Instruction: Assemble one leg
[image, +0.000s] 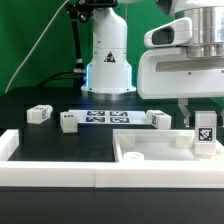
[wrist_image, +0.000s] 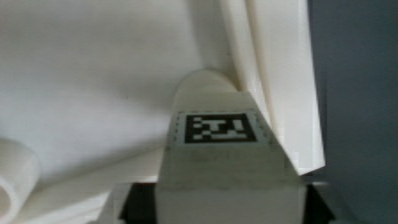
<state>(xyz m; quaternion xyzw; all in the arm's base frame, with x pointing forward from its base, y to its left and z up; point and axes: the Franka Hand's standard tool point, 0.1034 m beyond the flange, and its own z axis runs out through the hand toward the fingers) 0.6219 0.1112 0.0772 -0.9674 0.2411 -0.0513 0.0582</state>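
My gripper (image: 203, 118) is shut on a leg (image: 205, 133), a small white block with a black-and-white tag facing the camera. It holds the leg upright over the corner of the large white rimmed panel (image: 150, 152) at the exterior view's right. In the wrist view the leg (wrist_image: 221, 135) fills the space between my dark fingers (wrist_image: 146, 205), its tip close to the panel's raised rim (wrist_image: 276, 80). I cannot tell whether the leg touches the panel.
Three loose legs lie on the black table: two at the exterior view's left (image: 39, 114) (image: 68, 122) and one nearer the panel (image: 160, 120). The marker board (image: 108, 117) lies between them. A white wall (image: 50, 172) runs along the front. The robot base (image: 108, 65) stands behind.
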